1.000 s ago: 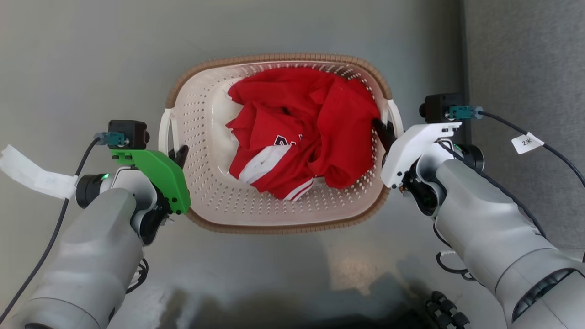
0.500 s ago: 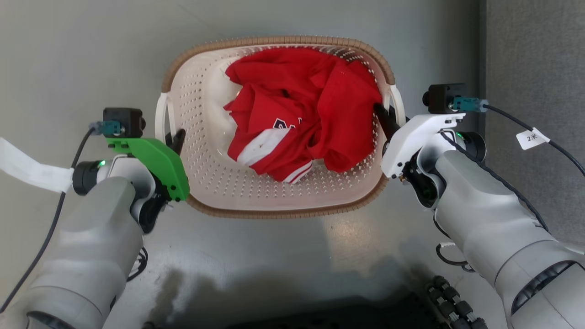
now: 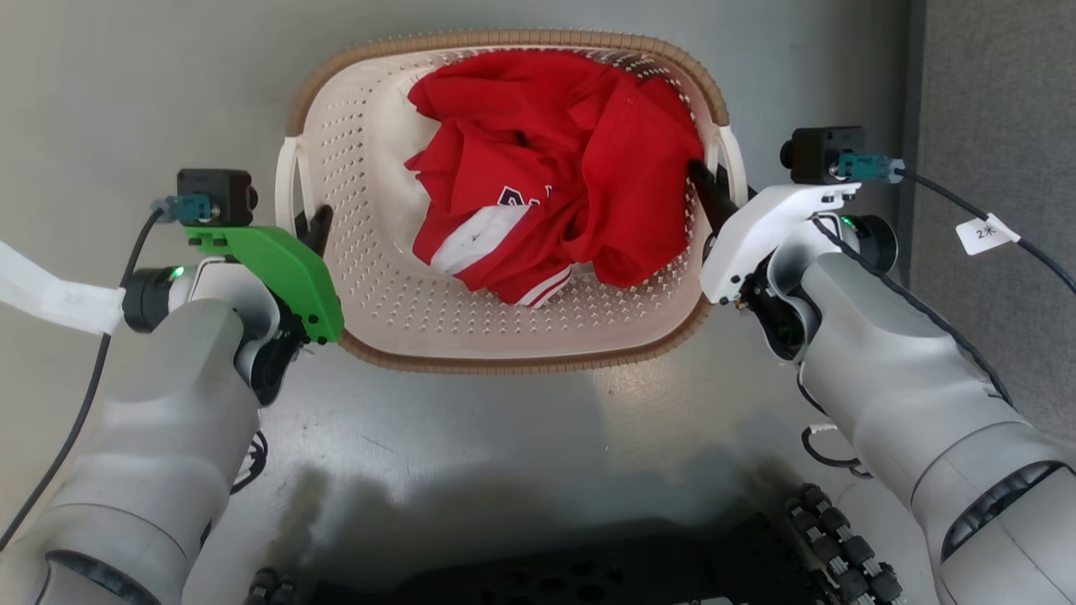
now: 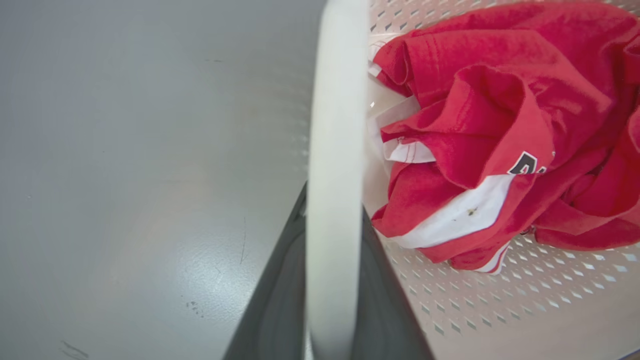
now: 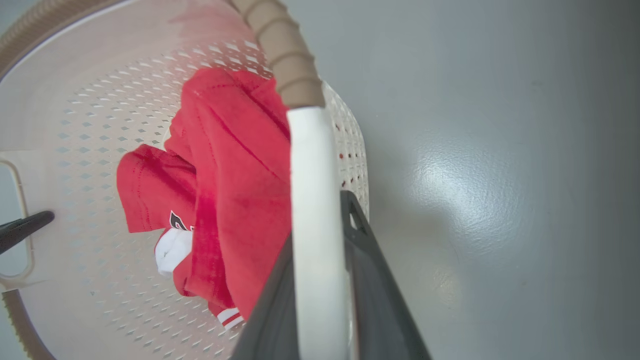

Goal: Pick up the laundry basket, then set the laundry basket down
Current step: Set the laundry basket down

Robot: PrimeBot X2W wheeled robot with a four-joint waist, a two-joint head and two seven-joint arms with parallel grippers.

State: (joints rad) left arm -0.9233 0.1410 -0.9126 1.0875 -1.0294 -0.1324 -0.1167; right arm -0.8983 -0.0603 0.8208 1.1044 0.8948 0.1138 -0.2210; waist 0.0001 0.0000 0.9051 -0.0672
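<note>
- The grey floor (image 3: pixel 151 84) is glossy, with a darker strip along the head view's right edge.
- The laundry basket (image 3: pixel 370 277) sits centred between the two arms, its brown rim all round the cream perforated walls. Whether its bottom touches the floor cannot be told.
- A crumpled red garment (image 3: pixel 572 168) with white trim lies inside, heaped toward the basket's right wall.
- The right gripper (image 3: pixel 719 189), under a white housing, has its dark fingers clamped on the right loop handle (image 3: pixel 730 160). In the right wrist view one finger lies on each side of the white bar (image 5: pixel 312 175).
- The left gripper (image 3: pixel 313 231), under a green housing, has its fingers closed the same way on the left loop handle (image 3: pixel 286 185), which runs up between them in the left wrist view (image 4: pixel 335 125).
</note>
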